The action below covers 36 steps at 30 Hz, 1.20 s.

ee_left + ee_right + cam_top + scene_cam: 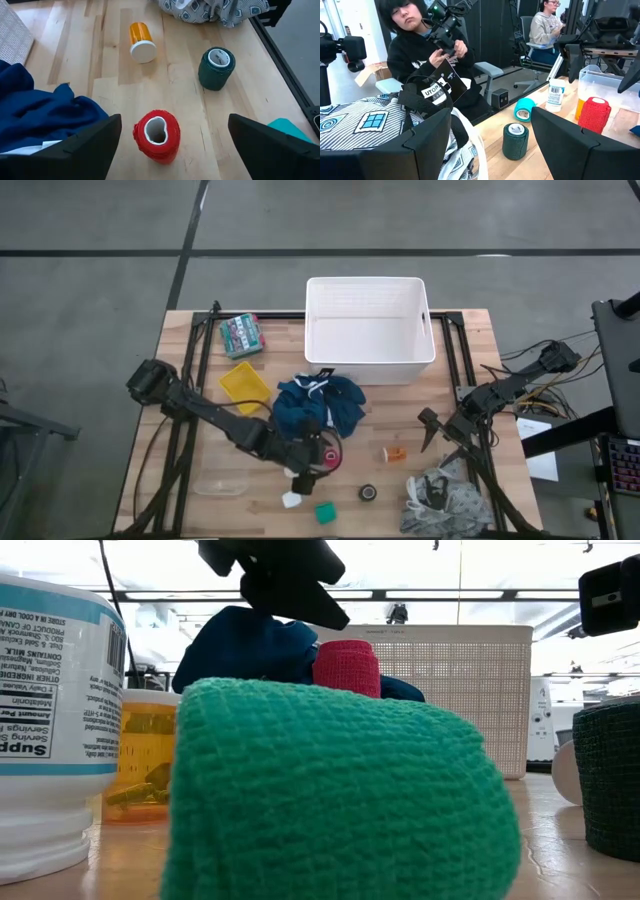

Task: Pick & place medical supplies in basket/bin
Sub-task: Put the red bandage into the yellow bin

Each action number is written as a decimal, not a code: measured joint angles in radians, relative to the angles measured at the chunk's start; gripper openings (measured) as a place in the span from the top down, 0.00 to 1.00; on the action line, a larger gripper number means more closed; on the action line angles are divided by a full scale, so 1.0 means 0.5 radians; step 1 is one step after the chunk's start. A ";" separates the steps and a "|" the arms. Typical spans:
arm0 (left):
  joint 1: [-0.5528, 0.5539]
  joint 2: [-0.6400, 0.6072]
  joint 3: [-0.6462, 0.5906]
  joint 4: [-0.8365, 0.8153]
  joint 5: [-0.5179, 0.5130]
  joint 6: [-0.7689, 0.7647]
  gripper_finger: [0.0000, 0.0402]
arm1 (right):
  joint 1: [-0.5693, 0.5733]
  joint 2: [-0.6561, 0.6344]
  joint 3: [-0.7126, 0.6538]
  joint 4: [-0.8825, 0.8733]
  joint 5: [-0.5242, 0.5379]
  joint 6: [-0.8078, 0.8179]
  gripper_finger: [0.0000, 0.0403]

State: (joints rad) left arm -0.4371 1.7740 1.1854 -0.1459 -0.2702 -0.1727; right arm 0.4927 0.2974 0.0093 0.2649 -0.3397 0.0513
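My left gripper [170, 150] is open above the red tape roll [156, 136], with one finger on either side and a gap to each. The roll [328, 458] stands on its end beside the dark blue garment [318, 405]. The orange pill bottle [396, 452] lies on its side. The dark tape roll [368, 493], the green roll [325, 512] and a white labelled bottle [291, 499] are near the table's near edge. My right gripper [440, 438] is open, hovering above the grey-white patterned cloth [445, 500]. The white tub [368, 330] sits at the far edge.
The yellow tray [245, 385] and a green patterned packet [241, 335] lie far-left of the garment. The clear box [222, 482] sits near-left. Black frame rails run along both table sides. People sit in the room beyond the table [420, 45].
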 joint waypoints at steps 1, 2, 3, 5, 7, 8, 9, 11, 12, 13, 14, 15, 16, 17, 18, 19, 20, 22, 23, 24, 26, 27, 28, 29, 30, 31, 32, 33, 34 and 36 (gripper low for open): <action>0.004 0.006 0.000 0.002 0.003 0.002 0.08 | 0.000 0.000 0.000 0.001 0.000 0.000 0.33; 0.007 0.007 -0.003 0.001 0.003 0.007 0.09 | -0.001 0.000 0.000 0.000 0.000 0.000 0.33; 0.012 0.009 -0.014 0.004 0.002 0.008 0.10 | 0.000 0.000 0.000 0.000 0.000 0.000 0.33; 0.024 0.009 -0.043 0.031 0.002 0.008 0.12 | 0.000 0.000 0.000 0.001 0.001 0.000 0.33; 0.037 0.009 -0.066 0.075 0.001 0.006 0.13 | 0.000 0.000 0.000 0.000 0.001 0.000 0.33; 0.044 0.009 -0.072 0.080 -0.003 0.001 0.13 | 0.000 -0.001 0.000 0.001 0.000 0.000 0.33; 0.052 0.009 -0.080 0.093 -0.004 0.000 0.14 | 0.000 -0.002 0.000 0.000 0.000 0.000 0.33; 0.071 0.009 -0.099 0.098 -0.004 -0.001 0.13 | 0.000 -0.001 0.000 0.000 0.000 0.000 0.33; 0.083 0.009 -0.108 0.102 -0.003 -0.001 0.13 | 0.000 -0.001 0.000 0.000 0.000 0.000 0.33; 0.094 0.009 -0.122 0.110 -0.003 -0.001 0.13 | 0.000 -0.001 0.000 0.000 0.000 0.000 0.33; 0.106 0.009 -0.135 0.116 -0.003 -0.001 0.12 | -0.001 -0.001 0.000 0.001 0.001 0.000 0.33; 0.118 0.009 -0.147 0.126 -0.003 -0.007 0.12 | 0.000 -0.001 0.000 0.001 0.000 0.000 0.33; 0.127 0.009 -0.163 0.144 -0.002 -0.015 0.12 | -0.001 -0.001 0.000 0.001 0.001 0.000 0.33; 0.134 0.009 -0.178 0.152 -0.002 -0.024 0.12 | -0.001 -0.001 -0.001 0.001 0.001 0.000 0.33; 0.136 0.009 -0.194 0.164 0.001 -0.034 0.12 | -0.001 -0.001 0.000 0.001 0.000 0.000 0.33; 0.137 0.009 -0.207 0.177 0.003 -0.036 0.12 | 0.000 -0.001 0.000 0.001 0.001 0.000 0.33; 0.136 0.009 -0.221 0.197 0.004 -0.037 0.11 | 0.000 -0.001 0.000 0.000 0.000 0.000 0.33; 0.135 0.009 -0.229 0.210 0.008 -0.037 0.12 | -0.001 -0.001 0.000 0.001 0.001 0.000 0.33; 0.135 0.009 -0.229 0.211 0.011 -0.037 0.12 | -0.001 -0.001 0.000 0.000 0.001 0.000 0.33; 0.135 0.009 -0.229 0.213 0.011 -0.037 0.12 | 0.000 -0.001 -0.001 0.000 0.000 0.000 0.33; 0.135 0.009 -0.229 0.214 0.011 -0.038 0.12 | 0.000 -0.001 -0.001 0.001 0.001 0.000 0.33; 0.135 0.009 -0.229 0.217 0.011 -0.039 0.12 | 0.000 -0.001 0.000 0.001 0.001 0.000 0.33; 0.135 0.009 -0.229 0.221 0.011 -0.044 0.12 | 0.000 -0.001 0.000 0.001 0.000 0.000 0.33; 0.135 0.009 -0.234 0.233 0.012 -0.059 0.12 | -0.001 -0.001 0.000 0.001 0.000 0.000 0.33; 0.135 0.009 -0.242 0.243 0.013 -0.075 0.12 | 0.000 -0.001 0.000 0.001 0.001 0.000 0.33; 0.135 0.009 -0.255 0.255 0.021 -0.089 0.12 | 0.000 -0.001 0.000 0.000 0.000 0.000 0.33; 0.135 0.009 -0.269 0.261 0.031 -0.096 0.12 | 0.000 -0.001 0.000 0.001 0.001 0.000 0.33; 0.135 0.009 -0.285 0.265 0.035 -0.109 0.12 | -0.001 -0.001 0.000 0.001 0.000 0.000 0.33; 0.135 0.009 -0.303 0.282 0.041 -0.124 0.12 | -0.001 -0.001 0.000 0.001 0.001 0.000 0.33; 0.135 0.009 -0.335 0.334 0.055 -0.135 0.12 | 0.000 0.000 0.000 0.000 0.001 0.000 0.33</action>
State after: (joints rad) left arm -0.3695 1.7786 1.0181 0.0210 -0.2428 -0.2402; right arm 0.4927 0.2974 0.0093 0.2651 -0.3393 0.0513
